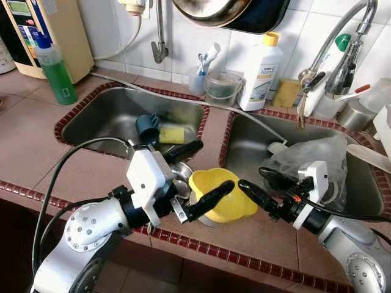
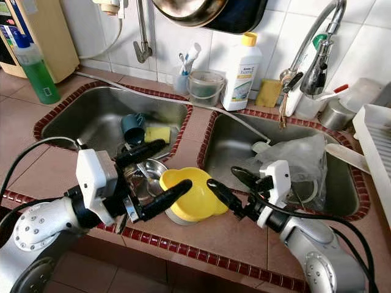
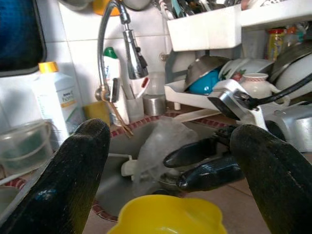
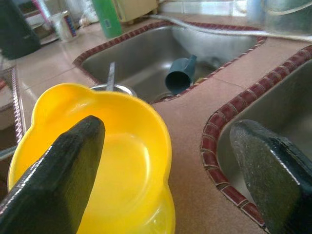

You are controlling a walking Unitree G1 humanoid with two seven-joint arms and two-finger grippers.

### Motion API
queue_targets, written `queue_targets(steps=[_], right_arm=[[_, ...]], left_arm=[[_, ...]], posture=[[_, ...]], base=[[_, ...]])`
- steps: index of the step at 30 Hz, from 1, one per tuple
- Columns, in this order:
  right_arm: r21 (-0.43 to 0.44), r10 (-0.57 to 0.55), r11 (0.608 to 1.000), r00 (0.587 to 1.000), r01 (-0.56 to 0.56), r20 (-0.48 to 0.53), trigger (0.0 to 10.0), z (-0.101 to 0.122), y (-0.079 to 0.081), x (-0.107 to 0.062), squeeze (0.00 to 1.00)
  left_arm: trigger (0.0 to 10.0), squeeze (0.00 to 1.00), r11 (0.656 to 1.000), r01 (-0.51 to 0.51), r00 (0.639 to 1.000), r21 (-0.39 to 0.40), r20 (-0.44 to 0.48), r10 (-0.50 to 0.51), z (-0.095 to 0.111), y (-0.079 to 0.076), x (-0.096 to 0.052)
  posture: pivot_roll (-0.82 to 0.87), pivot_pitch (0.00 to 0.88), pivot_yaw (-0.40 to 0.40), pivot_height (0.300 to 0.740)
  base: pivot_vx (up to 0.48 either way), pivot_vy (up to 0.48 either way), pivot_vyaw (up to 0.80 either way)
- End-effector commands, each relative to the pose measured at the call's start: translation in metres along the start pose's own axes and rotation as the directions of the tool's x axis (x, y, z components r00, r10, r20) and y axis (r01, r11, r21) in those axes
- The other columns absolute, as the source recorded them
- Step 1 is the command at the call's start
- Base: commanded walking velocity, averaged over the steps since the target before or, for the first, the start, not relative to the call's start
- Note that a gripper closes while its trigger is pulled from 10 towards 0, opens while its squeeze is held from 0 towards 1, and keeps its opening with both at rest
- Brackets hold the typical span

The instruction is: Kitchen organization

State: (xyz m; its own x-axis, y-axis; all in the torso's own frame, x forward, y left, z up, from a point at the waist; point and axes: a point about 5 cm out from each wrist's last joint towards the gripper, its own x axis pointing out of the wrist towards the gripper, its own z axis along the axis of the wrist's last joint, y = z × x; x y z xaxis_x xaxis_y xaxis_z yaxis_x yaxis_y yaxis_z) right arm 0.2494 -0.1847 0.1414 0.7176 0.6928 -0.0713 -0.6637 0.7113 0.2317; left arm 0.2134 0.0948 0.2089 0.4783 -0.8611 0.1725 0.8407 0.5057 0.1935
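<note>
A yellow plastic bowl [image 1: 227, 198] stands on the tiled counter strip between the two sinks, partly over a small steel bowl [image 2: 144, 176]. My left gripper [image 1: 214, 165] is open and reaches in from the left. Its lower finger lies across the yellow bowl's near rim and its upper finger is above the steel bowl. In the left wrist view the yellow bowl [image 3: 168, 215] sits low between the fingers. My right gripper [image 1: 252, 178] is open, its tips just right of the bowl and apart from it. The right wrist view has the yellow bowl [image 4: 117, 146] beside one finger.
The left sink [image 1: 104, 116] holds a teal cup [image 1: 147, 127] and a yellow sponge [image 1: 171, 135]. A crumpled plastic bag [image 1: 311, 155] lies in the right sink. A green soap bottle [image 1: 56, 68], white detergent bottle [image 1: 259, 72] and faucet [image 1: 342, 55] line the back. A dish rack [image 2: 374, 146] stands at right.
</note>
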Motion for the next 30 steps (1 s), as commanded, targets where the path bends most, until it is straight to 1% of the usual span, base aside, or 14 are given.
queue_targets(steps=[1, 3, 5, 8, 12, 17, 19, 21, 23, 24, 27, 30], right_arm=[[-0.002, 0.020, 1.000, 0.999, -0.020, -0.031, 10.0, 0.002, -0.005, -0.003, 0.00], [0.001, 0.023, 1.000, 0.999, -0.023, -0.037, 10.0, 0.004, -0.006, -0.004, 0.00], [0.005, 0.040, 0.999, 0.997, -0.040, -0.067, 10.0, 0.007, -0.010, -0.005, 0.00], [0.008, 0.085, 0.996, 0.992, -0.085, -0.091, 10.0, 0.012, -0.014, -0.006, 0.00], [0.006, 0.122, 0.993, 0.987, -0.122, -0.104, 10.0, 0.020, -0.018, -0.004, 0.00], [0.005, 0.149, 0.989, 0.982, -0.149, -0.120, 10.0, 0.024, -0.022, 0.004, 0.00], [-0.007, 0.164, 0.986, 0.978, -0.166, -0.129, 10.0, 0.025, -0.023, 0.009, 0.00], [-0.011, 0.167, 0.985, 0.977, -0.170, -0.131, 10.0, 0.025, -0.023, 0.011, 0.00], [-0.005, 0.179, 0.983, 0.974, -0.181, -0.137, 10.0, 0.026, -0.027, 0.018, 0.00], [-0.005, 0.179, 0.983, 0.974, -0.181, -0.137, 10.0, 0.026, -0.027, 0.018, 0.00], [-0.002, 0.184, 0.983, 0.973, -0.186, -0.141, 10.0, 0.026, -0.030, 0.025, 0.00], [0.004, 0.194, 0.981, 0.971, -0.195, -0.141, 10.0, 0.026, -0.033, 0.033, 0.00]], left_arm=[[10.0, 0.00, 1.000, 0.021, 1.000, 0.004, 0.002, -0.021, 0.003, -0.005, 0.001], [10.0, 0.00, 1.000, 0.021, 1.000, 0.001, 0.003, -0.021, 0.003, -0.006, 0.002], [10.0, 0.00, 1.000, 0.022, 1.000, -0.002, 0.007, -0.022, 0.004, -0.007, 0.003], [10.0, 0.00, 1.000, 0.020, 1.000, -0.008, 0.019, -0.019, 0.005, -0.008, 0.005], [10.0, 0.00, 1.000, 0.019, 0.999, -0.011, 0.027, -0.019, 0.007, -0.010, 0.007], [10.0, 0.00, 1.000, 0.017, 0.999, -0.012, 0.031, -0.016, 0.008, -0.011, 0.008], [10.0, 0.00, 1.000, 0.016, 0.999, -0.016, 0.034, -0.015, 0.009, -0.012, 0.008], [10.0, 0.00, 1.000, 0.015, 0.999, -0.016, 0.035, -0.015, 0.009, -0.012, 0.008], [10.0, 0.00, 0.999, 0.024, 0.999, -0.024, 0.033, -0.023, 0.009, -0.015, 0.008], [10.0, 0.00, 0.999, 0.024, 0.999, -0.024, 0.033, -0.023, 0.009, -0.015, 0.008], [10.0, 0.00, 0.998, 0.035, 0.999, -0.046, 0.004, -0.035, 0.003, -0.019, 0.007], [10.0, 0.00, 0.997, 0.040, 0.998, -0.070, -0.046, -0.044, -0.007, -0.024, 0.004]], posture=[[0.01, 0.066, -0.066, 0.740], [0.01, 0.068, -0.068, 0.740], [0.01, 0.068, -0.071, 0.740], [0.00, 0.070, -0.074, 0.740], [0.00, 0.073, -0.079, 0.740], [0.00, 0.079, -0.085, 0.740], [0.01, 0.085, -0.090, 0.740], [0.01, 0.086, -0.091, 0.740], [0.01, 0.091, -0.095, 0.740], [0.01, 0.091, -0.095, 0.740], [0.02, 0.092, -0.096, 0.740], [0.02, 0.102, -0.094, 0.740]], base=[[0.000, 0.000, 0.00], [0.000, 0.000, 0.00], [0.000, 0.000, 0.00], [0.000, 0.000, 0.00], [0.000, 0.000, 0.00], [0.000, 0.000, 0.00], [0.000, 0.000, 0.00], [0.000, 0.000, 0.00], [0.000, 0.000, 0.00], [0.000, 0.000, 0.00], [0.000, 0.000, 0.00], [0.000, 0.000, 0.00]])
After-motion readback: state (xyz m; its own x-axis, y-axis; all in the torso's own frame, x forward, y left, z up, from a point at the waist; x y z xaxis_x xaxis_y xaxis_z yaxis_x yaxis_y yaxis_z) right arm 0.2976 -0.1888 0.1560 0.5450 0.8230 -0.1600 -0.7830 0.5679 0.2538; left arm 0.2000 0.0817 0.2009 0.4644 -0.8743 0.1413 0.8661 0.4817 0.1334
